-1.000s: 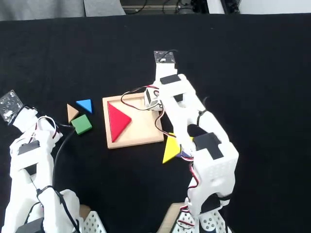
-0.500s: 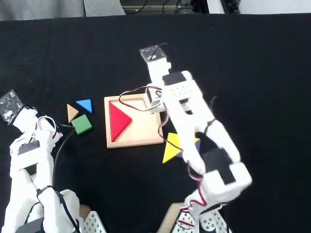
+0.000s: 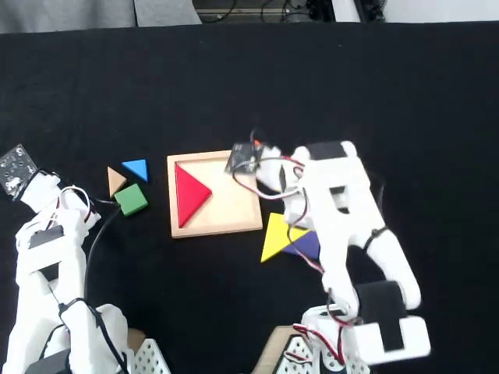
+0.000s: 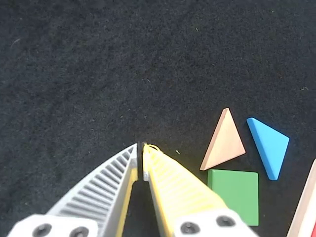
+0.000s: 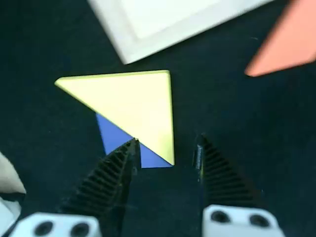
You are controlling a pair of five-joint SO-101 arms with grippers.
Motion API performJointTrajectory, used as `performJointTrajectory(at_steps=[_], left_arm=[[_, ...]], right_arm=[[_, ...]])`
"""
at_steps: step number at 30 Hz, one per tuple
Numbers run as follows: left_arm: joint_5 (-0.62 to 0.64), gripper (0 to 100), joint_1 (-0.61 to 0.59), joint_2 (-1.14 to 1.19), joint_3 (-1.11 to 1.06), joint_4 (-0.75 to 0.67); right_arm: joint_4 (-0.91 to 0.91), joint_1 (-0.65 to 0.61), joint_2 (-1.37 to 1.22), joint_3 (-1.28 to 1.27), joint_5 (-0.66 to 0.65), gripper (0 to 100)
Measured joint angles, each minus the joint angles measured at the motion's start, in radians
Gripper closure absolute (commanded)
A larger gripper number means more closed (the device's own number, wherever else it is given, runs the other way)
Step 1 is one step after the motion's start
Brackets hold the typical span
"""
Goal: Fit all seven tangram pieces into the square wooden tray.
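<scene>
Right gripper point(image 5: 166, 148): fingers open to a moderate gap, holding nothing. We see it low over the black cloth point(image 3: 405, 101). One corner of the large yellow triangle point(image 5: 133, 101) lies between its fingertips. A dark blue piece point(image 5: 116, 138) lies partly under that triangle; we cannot tell its shape.

Just beyond the yellow triangle is a corner of the square wooden tray point(image 5: 173, 33). A salmon-coloured piece point(image 5: 286, 44) lies beside it, cut off by the frame edge.

From above, the tray point(image 3: 218, 228) holds the large red triangle point(image 3: 189, 192), set against the side nearest the small pieces.

Left gripper point(image 4: 140, 148): fingers closed together on nothing, over bare cloth. Near it lie a tan triangle point(image 4: 224, 140), a blue triangle point(image 4: 269, 145) and a green square point(image 4: 234, 192), all outside the tray.
</scene>
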State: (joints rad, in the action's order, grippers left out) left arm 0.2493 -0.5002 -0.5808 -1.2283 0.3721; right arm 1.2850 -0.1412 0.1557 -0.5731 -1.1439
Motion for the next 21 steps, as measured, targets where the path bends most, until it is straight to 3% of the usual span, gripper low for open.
performJointTrajectory(at_steps=[3,9,21], left_arm=[[0.0,97,0.0,0.0,0.0,0.0],[0.0,97,0.034,0.0,0.0,0.0],[0.0,97,0.038,0.0,0.0,0.0]], right_arm=[[-0.014,-0.028,0.04,-0.071,-0.049,81.5],[-0.057,-0.098,0.058,-0.166,-0.287,81.4],[-0.278,-0.101,0.058,-0.272,-0.427,81.4]])
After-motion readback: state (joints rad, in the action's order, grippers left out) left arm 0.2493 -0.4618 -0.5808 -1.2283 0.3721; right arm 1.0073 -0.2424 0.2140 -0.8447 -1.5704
